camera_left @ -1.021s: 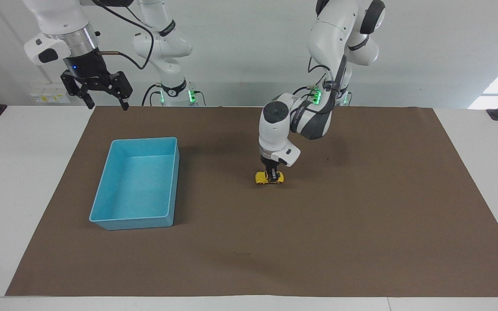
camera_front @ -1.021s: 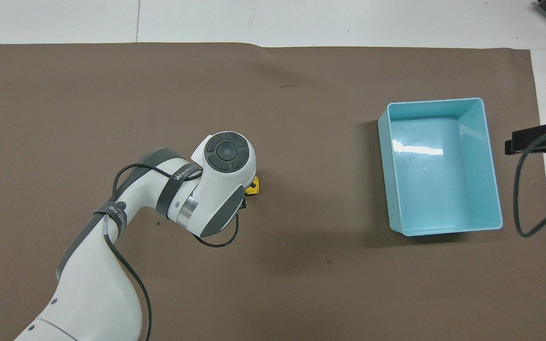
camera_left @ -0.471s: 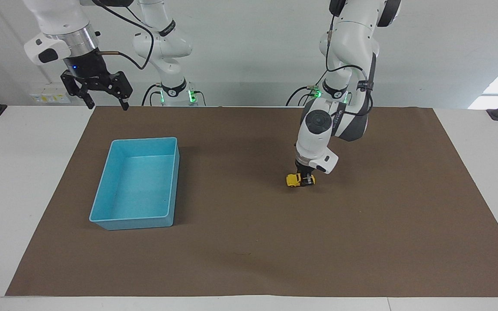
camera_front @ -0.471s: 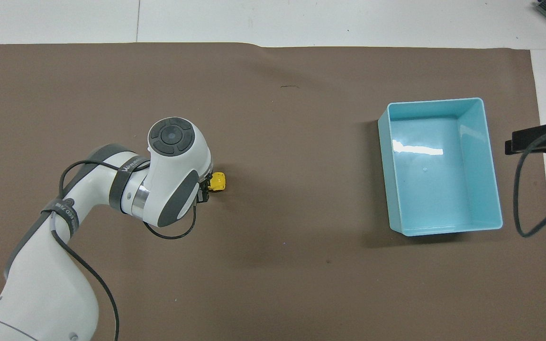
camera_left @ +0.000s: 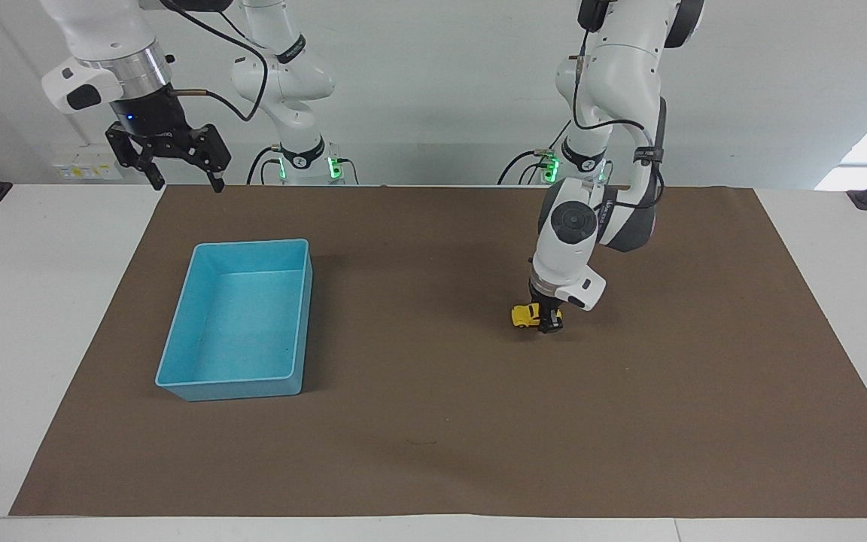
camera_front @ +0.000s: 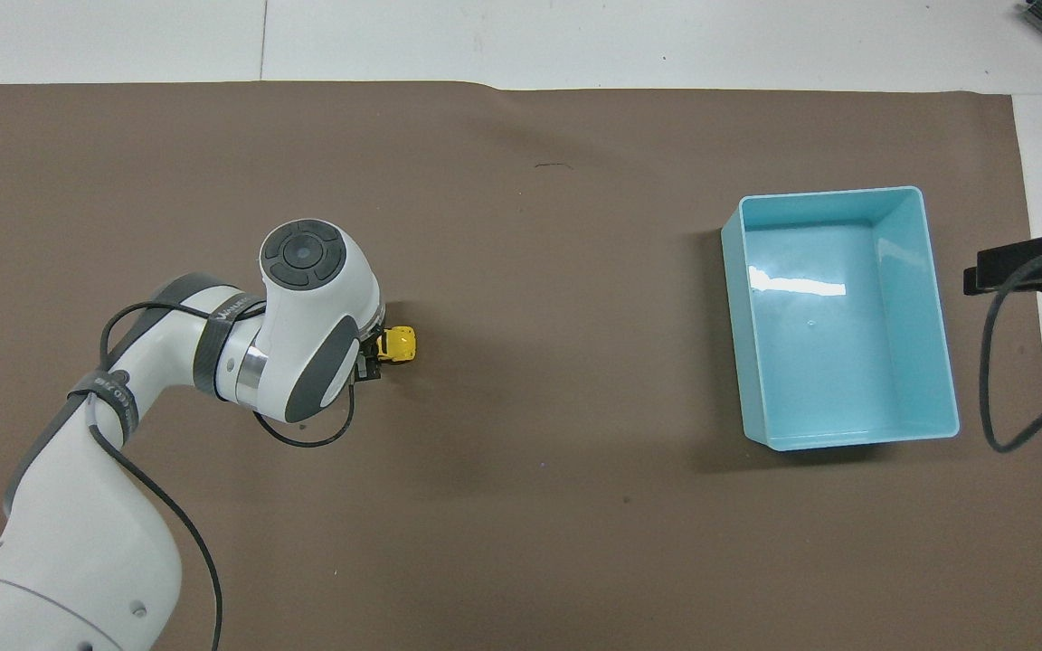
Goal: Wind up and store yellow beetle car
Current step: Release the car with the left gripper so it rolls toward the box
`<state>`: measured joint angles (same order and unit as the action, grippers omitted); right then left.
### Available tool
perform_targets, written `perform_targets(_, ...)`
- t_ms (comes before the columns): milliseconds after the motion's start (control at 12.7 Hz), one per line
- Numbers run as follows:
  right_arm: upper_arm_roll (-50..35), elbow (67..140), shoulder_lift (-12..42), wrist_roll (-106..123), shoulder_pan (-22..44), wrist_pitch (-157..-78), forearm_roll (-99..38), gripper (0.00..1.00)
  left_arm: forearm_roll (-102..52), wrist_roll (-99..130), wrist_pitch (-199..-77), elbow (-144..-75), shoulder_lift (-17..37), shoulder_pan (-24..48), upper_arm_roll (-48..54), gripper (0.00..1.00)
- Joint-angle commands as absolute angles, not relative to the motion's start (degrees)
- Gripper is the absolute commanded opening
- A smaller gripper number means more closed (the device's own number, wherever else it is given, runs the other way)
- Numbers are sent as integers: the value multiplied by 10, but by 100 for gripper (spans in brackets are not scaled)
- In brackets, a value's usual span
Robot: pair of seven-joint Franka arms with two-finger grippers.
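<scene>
The yellow beetle car point(camera_left: 524, 316) stands on its wheels on the brown mat, about midway along the table's depth and toward the left arm's end. My left gripper point(camera_left: 550, 325) points straight down at the car's rear end, low at the mat. Most of the car point(camera_front: 399, 344) pokes out from under the left gripper point(camera_front: 369, 355) toward the blue bin; the wrist hides the rest. My right gripper point(camera_left: 171, 162) waits open, high above its own end of the table beside the bin, holding nothing.
The blue bin point(camera_left: 230, 389) stands empty on the mat toward the right arm's end, well apart from the car. In the overhead view the right gripper's black tip point(camera_front: 1014, 267) and its cable show beside the bin's wall point(camera_front: 856, 440).
The left arm slid the car along the mat away from the bin toward its own end of the table. The car now pokes out farther on the gripper's bin side. The right arm stayed still.
</scene>
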<state>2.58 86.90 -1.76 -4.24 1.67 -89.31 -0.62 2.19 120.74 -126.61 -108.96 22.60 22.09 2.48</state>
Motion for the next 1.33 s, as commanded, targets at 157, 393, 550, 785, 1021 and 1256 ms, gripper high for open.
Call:
perform_targets(157, 22, 871, -25, -28, 7, -885, -11, 100, 31, 1201, -1222, -1066, 181, 212, 28, 100)
perform_targets(393, 23, 870, -25, -28, 7, -885, -11, 100, 30, 1201, -1199, -1046, 178, 211, 28, 100)
perform_targets(550, 23, 870, -25, -28, 7, -885, -11, 100, 31, 1200, -1202, -1045, 178, 211, 27, 100)
perform_targets(785, 23, 870, -25, -27, 7, -885, -11, 100, 31, 1188, -1206, -1037, 178, 207, 25, 100)
perform_targets(1021, 23, 870, -25, -28, 7, -885, -11, 100, 32, 1136, -1204, -1008, 177, 187, 25, 100)
perform_targets(1256, 23, 870, -25, -27, 7, -885, -11, 100, 30, 1010, -1205, -999, 167, 177, 25, 100)
